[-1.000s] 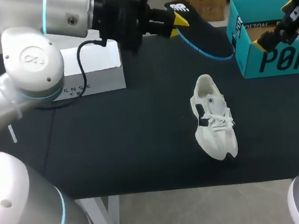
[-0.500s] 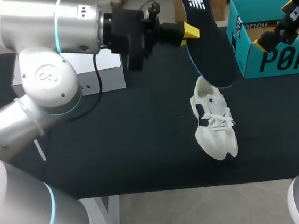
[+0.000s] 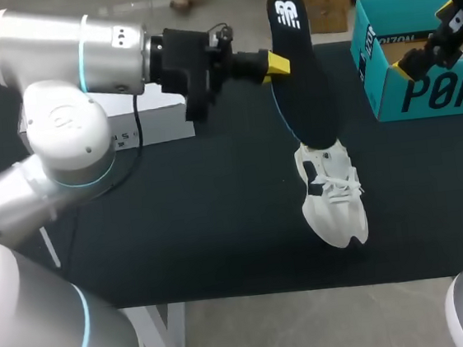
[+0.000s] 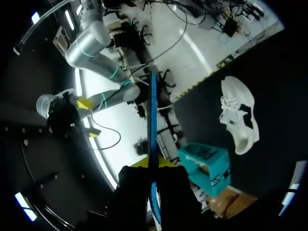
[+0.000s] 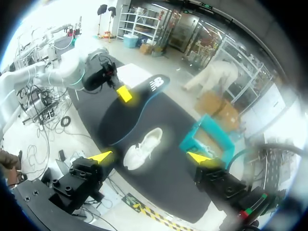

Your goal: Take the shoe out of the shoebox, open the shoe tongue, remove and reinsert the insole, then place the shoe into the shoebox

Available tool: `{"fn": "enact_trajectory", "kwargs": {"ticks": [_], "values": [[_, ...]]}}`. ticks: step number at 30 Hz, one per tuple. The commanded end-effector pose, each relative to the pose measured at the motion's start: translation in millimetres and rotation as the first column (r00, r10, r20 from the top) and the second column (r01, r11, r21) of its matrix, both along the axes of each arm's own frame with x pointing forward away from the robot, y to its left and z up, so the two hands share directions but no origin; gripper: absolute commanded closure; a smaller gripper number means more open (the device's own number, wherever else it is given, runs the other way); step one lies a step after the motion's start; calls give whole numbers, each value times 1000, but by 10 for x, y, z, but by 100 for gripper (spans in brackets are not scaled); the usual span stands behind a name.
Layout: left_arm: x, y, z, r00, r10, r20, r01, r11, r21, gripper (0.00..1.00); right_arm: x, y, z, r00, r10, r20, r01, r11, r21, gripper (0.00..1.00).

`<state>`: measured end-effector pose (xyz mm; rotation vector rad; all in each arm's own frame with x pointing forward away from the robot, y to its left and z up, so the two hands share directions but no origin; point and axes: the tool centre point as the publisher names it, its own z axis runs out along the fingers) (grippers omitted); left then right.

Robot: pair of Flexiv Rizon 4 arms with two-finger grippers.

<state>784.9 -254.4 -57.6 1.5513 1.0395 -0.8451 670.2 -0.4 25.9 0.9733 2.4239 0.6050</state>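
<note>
A black insole (image 3: pixel 300 75) with a blue rim hangs nearly upright, and my left gripper (image 3: pixel 275 63) is shut on it near its upper end. Its lower end reaches the heel opening of the white shoe (image 3: pixel 331 192), which lies on the black table. In the left wrist view the insole (image 4: pixel 153 115) shows edge-on between the fingers, with the shoe (image 4: pixel 238 115) beyond it. My right gripper (image 3: pixel 429 45) hangs open and empty over the teal shoebox (image 3: pixel 421 87) at the back right. The right wrist view looks down from high on the shoe (image 5: pixel 142 149), the insole (image 5: pixel 130 115) and the shoebox (image 5: pixel 207 139).
A white box (image 3: pixel 155 119) sits at the back left of the table, behind my left arm. The black table top (image 3: pixel 204 226) runs bare in front of and left of the shoe.
My left wrist has turned, swinging the insole from a slant, its lower end towards the shoebox, to hanging nearly upright. Its lower end has come down to the shoe. The right arm has not moved.
</note>
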Motion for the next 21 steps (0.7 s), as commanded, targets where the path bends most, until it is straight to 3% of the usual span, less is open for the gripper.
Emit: {"fn": "enact_trajectory", "kwargs": {"ticks": [1,8,21], "values": [[-64,80,-110,1000,19,9,-19,1000,2,100,15,10,10,1000,-1,-5,1,1000,-1,0],[95,44,-178,999,46,-29,-45,998,38,100,15,10,10,1000,-1,-5,1,1000,-1,0],[95,44,-178,999,46,-29,-45,998,38,100,15,10,10,1000,-1,-5,1,1000,-1,0]]}}
